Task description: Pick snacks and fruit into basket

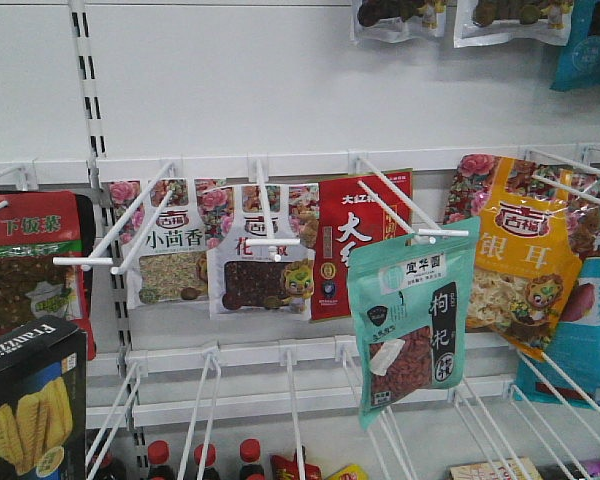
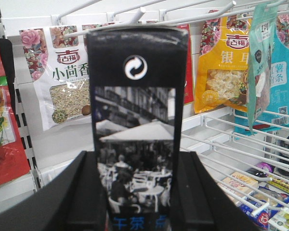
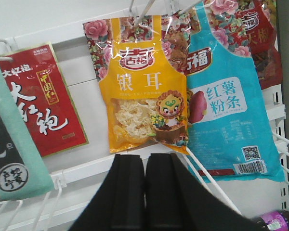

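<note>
A black "Franzzi" box (image 1: 28, 400) with yellow wafer rolls shows at the lower left of the front view. In the left wrist view its narrow black side (image 2: 135, 110) stands upright, and my left gripper (image 2: 137, 161) is shut on it, one finger pressed against each side. The teal goji berry pouch (image 1: 412, 320) hangs from a white hook at centre right; it also shows as the teal pouch (image 2: 260, 62) and the teal pouch edge (image 3: 9, 149). My right gripper (image 3: 145, 161) is shut on nothing, in front of a yellow pouch. The basket and fruit are out of view.
White wire hooks (image 1: 115, 240) stick out from the shelf wall. Hanging there are white floral pouches (image 1: 170, 250), a red pouch (image 1: 355, 240), a yellow pouch (image 3: 147, 82) and a blue pouch (image 3: 226, 106). Wire racks (image 2: 231, 144) and red-capped bottles (image 1: 160, 460) lie below.
</note>
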